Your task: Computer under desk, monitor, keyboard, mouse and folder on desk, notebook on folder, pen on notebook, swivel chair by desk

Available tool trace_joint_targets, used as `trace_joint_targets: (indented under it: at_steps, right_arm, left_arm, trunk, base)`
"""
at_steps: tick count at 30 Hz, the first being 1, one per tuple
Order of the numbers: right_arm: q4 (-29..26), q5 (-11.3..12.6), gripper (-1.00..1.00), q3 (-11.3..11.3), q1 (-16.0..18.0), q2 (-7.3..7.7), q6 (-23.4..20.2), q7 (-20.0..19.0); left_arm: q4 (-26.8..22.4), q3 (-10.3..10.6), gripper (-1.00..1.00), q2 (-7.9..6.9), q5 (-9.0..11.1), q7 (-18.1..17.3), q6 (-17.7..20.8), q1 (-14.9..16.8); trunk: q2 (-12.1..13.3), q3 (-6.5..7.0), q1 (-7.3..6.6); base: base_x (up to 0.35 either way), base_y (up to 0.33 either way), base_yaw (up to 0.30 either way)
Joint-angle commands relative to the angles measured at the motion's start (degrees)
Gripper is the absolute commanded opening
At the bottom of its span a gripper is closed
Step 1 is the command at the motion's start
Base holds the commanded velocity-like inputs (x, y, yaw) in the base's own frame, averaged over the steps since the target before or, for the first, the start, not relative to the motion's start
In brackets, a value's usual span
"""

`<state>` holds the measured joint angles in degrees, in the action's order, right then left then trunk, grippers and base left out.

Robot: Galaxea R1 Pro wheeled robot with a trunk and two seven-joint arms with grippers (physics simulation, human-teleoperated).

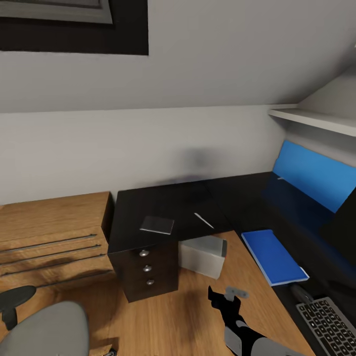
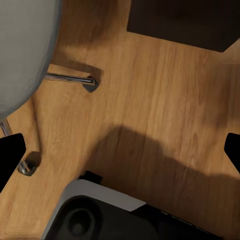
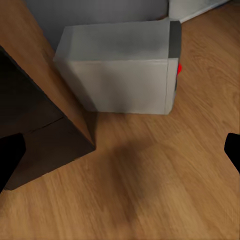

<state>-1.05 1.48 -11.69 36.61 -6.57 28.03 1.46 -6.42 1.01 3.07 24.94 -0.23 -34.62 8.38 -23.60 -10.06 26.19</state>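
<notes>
Worktop (image 1: 163, 202), black and L-shaped, is seen across the middle of the head view, and most of the arranging is judged done on it. The swivel chair (image 1: 47, 329) stands at about eight o'clock, near the drawer end but apart from it, so closing it in is judged left. The computer (image 1: 202, 254) lies on the floor beneath the worktop, just beside the drawers; that step is judged done. A dark edge at three o'clock may be the monitor, though it cannot be told. The folder (image 1: 273, 257) rests on the worktop at four o'clock, with the keyboard (image 1: 329, 324) near it at five o'clock; something small and dark lies between them, perhaps the mouse. The notebook (image 1: 157, 225) and pen (image 1: 203, 220) lie apart near the centre, well away from the folder, so stacking is judged left. The right hand (image 1: 226, 296) is spread and carries nothing; the left hand (image 2: 120, 150) is likewise spread above the floor
</notes>
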Motion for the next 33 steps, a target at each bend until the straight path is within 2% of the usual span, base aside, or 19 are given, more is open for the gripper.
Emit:
trace_joint_targets:
  at_steps: [1, 6, 9, 12, 16, 21, 28, 30, 33]
  right_arm:
    - [0.2, 0.1, 1.0, 0.0, 0.0, -0.01, 0.4, 0.1]
    - [0.8, 0.0, 1.0, 0.0, 0.0, 0.02, 1.0, 0.1]
    - [0.8, 0.0, 1.0, 0.0, 0.0, 0.07, 1.1, 0.1]
    - [0.9, 0.0, 1.0, 0.1, 0.0, 0.59, 1.2, 0.1]
    - [0.9, 0.0, 1.0, 0.1, 0.0, 0.95, 1.3, 0.0]
    - [1.0, -0.1, 1.0, 0.1, 0.0, 1.27, 1.3, -0.2]
    - [1.0, -0.2, 1.0, 0.1, -0.7, 1.71, 1.3, -0.3]
    - [1.0, -3.2, 1.0, 0.1, -1.2, 1.76, 1.4, -0.4]
    - [1.0, -5.3, 1.0, 0.1, -1.5, 1.75, 2.1, -0.3]
  left_arm:
    - [0.1, 0.1, 1.0, 0.01, 0.2, 0.0, -0.1, 0.1]
    - [0.1, 0.3, 1.0, 0.05, 0.2, -0.1, 0.1, 0.1]
    - [0.2, 1.3, 1.0, 0.02, 0.2, -0.1, 0.2, 0.1]
    - [0.3, 3.7, 1.0, 0.01, 0.2, -0.1, 0.2, 0.1]
    - [0.3, 5.6, 1.0, 0.01, 0.2, 0.0, 0.1, 0.1]
    - [0.3, 6.1, 1.0, 0.01, 0.2, 0.0, 0.1, 0.1]
    - [0.3, 6.3, 1.0, 0.01, 0.2, 0.1, 0.0, 0.1]
    - [0.3, 6.3, 1.0, 0.01, 0.2, 0.1, 0.0, 0.1]
    - [0.3, 6.3, 1.0, 0.01, 0.2, 0.1, 0.0, 0.1]
  trunk:
    - [-0.1, -0.11, 0.03]
    - [-0.1, -0.13, 0.03]
    - [-0.1, -0.19, 0.03]
    - [-0.1, -0.32, 0.03]
    - [-0.1, -0.54, 0.03]
    - [-0.1, -0.64, 0.03]
    - [-0.1, -0.66, 0.03]
    - [-0.1, -0.66, 0.03]
    - [-0.1, -0.66, 0.03]
  base:
    - [0.0, 0.0, 0.272]
    - [0.0, 0.0, 0.277]
    - [0.0, -0.038, 0.274]
    - [0.0, -0.166, 0.238]
    - [0.0, -0.27, 0.178]
    - [0.0, -0.213, 0.06]
    - [0.0, -0.038, 0.009]
    - [0.0, -0.003, 0.001]
    - [0.0, -0.002, 0.0]
